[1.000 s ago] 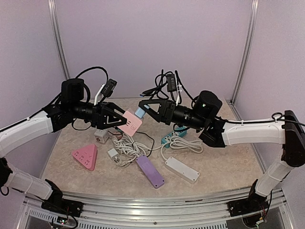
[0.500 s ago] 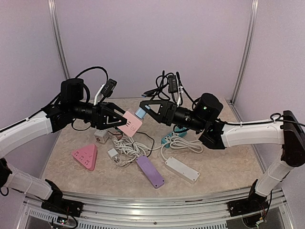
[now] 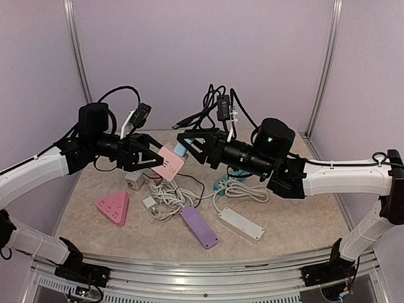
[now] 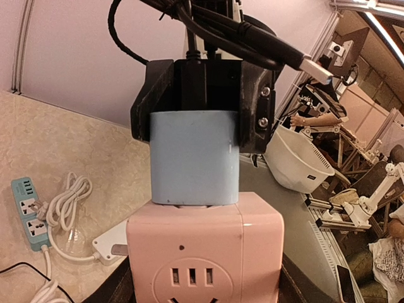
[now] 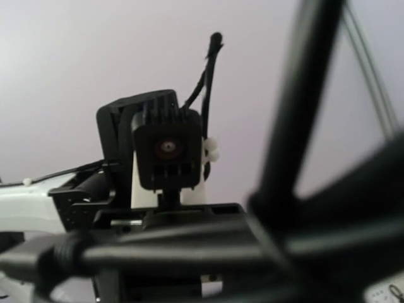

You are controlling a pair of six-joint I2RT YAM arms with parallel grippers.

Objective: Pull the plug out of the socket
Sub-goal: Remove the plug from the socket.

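A pink cube socket (image 3: 169, 162) hangs in the air above the table's back left, with my left gripper (image 3: 153, 158) shut on its sides. A light blue plug (image 3: 181, 149) sits in the socket's right face. In the left wrist view the plug (image 4: 194, 158) stands flush on top of the socket (image 4: 205, 252), with barely a gap between them. My right gripper (image 3: 187, 145) is shut on the plug, one black finger (image 4: 150, 101) on each side of its far end. Blurred cables fill the right wrist view, hiding its own fingers and the plug.
On the table below lie a pink triangular power strip (image 3: 113, 207), a purple strip (image 3: 199, 227), a white strip (image 3: 241, 225), a teal strip (image 3: 222, 183), a small white adapter (image 3: 134, 180) and coiled white cords (image 3: 173, 196). Black cables loop over both wrists.
Both grippers, with socket and plug still joined, have shifted slightly to the left and up. The right arm has stretched further left. The grips look the same.
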